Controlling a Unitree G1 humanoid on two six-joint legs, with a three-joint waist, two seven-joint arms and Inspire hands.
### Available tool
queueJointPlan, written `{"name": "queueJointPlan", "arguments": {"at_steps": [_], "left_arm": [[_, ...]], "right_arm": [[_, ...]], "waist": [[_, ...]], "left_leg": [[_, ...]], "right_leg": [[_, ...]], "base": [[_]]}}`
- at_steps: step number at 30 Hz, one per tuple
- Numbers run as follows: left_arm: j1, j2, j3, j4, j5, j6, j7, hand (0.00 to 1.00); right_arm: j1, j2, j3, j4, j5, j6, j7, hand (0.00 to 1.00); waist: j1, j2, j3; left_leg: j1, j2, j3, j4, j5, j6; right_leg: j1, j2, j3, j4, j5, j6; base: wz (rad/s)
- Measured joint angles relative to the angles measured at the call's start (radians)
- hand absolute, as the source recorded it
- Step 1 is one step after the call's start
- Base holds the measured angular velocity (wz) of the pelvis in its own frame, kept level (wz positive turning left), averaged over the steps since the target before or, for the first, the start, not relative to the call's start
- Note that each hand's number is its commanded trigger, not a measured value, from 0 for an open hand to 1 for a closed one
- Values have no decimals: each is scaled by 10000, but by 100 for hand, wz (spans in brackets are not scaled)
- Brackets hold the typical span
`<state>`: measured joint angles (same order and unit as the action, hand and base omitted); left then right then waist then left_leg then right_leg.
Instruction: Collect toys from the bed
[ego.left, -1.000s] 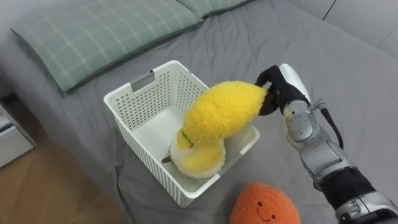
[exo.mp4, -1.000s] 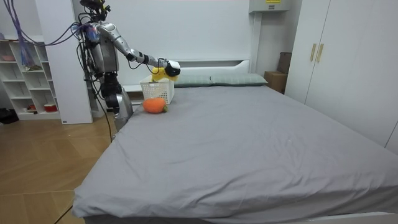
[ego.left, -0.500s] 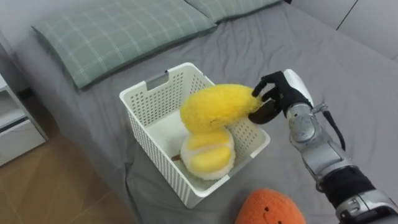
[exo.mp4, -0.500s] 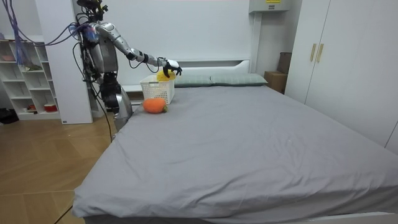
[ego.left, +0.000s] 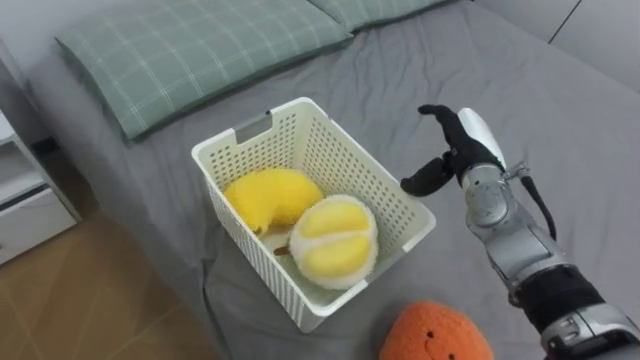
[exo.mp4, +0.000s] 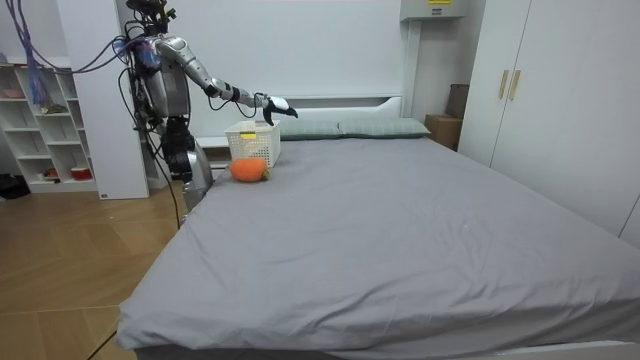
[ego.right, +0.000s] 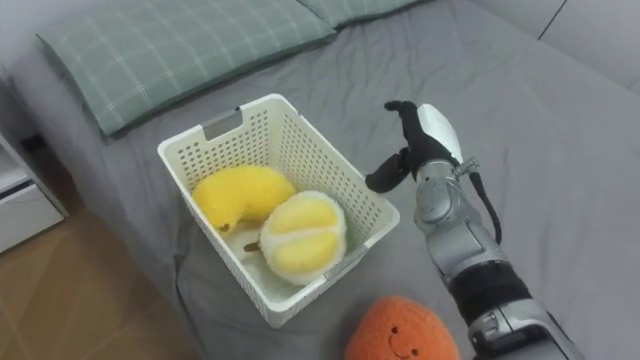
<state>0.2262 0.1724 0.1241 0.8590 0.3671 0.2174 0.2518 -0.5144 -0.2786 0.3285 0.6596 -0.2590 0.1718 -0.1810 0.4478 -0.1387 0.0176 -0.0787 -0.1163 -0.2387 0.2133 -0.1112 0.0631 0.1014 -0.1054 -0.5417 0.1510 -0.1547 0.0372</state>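
Beside basket (ego.left: 330, 160), right hand (ego.left: 455, 150) spread wide, empty; banana (ego.left: 270, 195) and round plush (ego.left: 335, 240) inside; orange plush (ego.left: 435, 335) on bed (ego.left: 560, 90) nearby.

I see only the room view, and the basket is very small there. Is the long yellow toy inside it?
Observer: Yes. The long yellow toy lies inside the white basket, beside a round yellow-and-white toy.
Operator: Does the right hand hold something?
Observer: No. It is open and empty, in the air to the right of the basket.
Operator: What lies on the bed outside the basket?
Observer: One orange toy with a smiling face, nearer to the robot than the basket.
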Motion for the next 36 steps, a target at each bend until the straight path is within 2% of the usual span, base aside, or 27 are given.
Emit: {"name": "queueJointPlan", "arguments": {"at_steps": [10, 18, 21, 24, 29, 32, 34, 36], "left_arm": [[-88, -1, 137, -1, -5, -124, 2, 0], [-111, -1, 293, -1, -9, -224, 23, 0], [-14, 3, 285, -2, -11, -250, 77, 0], [59, 1, 283, -1, -3, -250, 84, 0], [112, 0, 323, 17, 7, -260, 126, 0], [136, -36, 319, 36, 11, -270, 230, 0], [142, -39, 306, 70, 10, -278, 279, 0], [141, -38, 259, 168, 12, -279, 343, 0]], "right_arm": [[-5, -13, -19, 0, 19, -105, -123, 0], [-23, -76, -492, -417, 617, -220, -237, 0], [-98, -84, -572, -458, 812, -513, -300, 0], [-96, -88, -674, -458, 1112, -526, -484, 0], [-61, -108, -1122, -486, 1682, -653, -486, 0], [-28, -168, -1175, -558, 1809, -717, -423, 0], [491, -224, -1381, -1200, 1798, -761, -419, 0], [900, -230, -1461, -1360, 1802, -912, -426, 0]], "waist": [[-17, -22, -15], [-91, -16, -13], [-352, 29, 6], [-500, 123, 6], [-776, 308, 32], [-1159, 372, 5], [-1463, 410, -50], [-1557, 442, -80]], "left_leg": [[140, 21, 98, -60, 6, 11], [154, 21, 105, -62, 7, 15], [164, 15, 108, -44, 7, 20], [229, 32, 226, -42, -4, 36], [396, 157, 722, -100, -66, 95], [472, 179, 877, -105, -88, 121], [562, 199, 1013, -130, -114, 152], [722, 221, 1184, -181, -116, 162]], "right_leg": [[29, 4, 200, 8, 0, 0], [38, 4, 243, 18, 0, 0], [56, 5, 280, 17, 0, 0], [61, 11, 539, 30, 0, 0], [42, 34, 1049, 102, 5, -5], [12, 35, 1273, 163, 5, -2], [24, 20, 1328, 170, 18, 19], [54, 18, 1480, 170, 21, 25]], "base": [[-2], [0], [-1], [-12], [-26], [-18], [-16], [-27]]}}
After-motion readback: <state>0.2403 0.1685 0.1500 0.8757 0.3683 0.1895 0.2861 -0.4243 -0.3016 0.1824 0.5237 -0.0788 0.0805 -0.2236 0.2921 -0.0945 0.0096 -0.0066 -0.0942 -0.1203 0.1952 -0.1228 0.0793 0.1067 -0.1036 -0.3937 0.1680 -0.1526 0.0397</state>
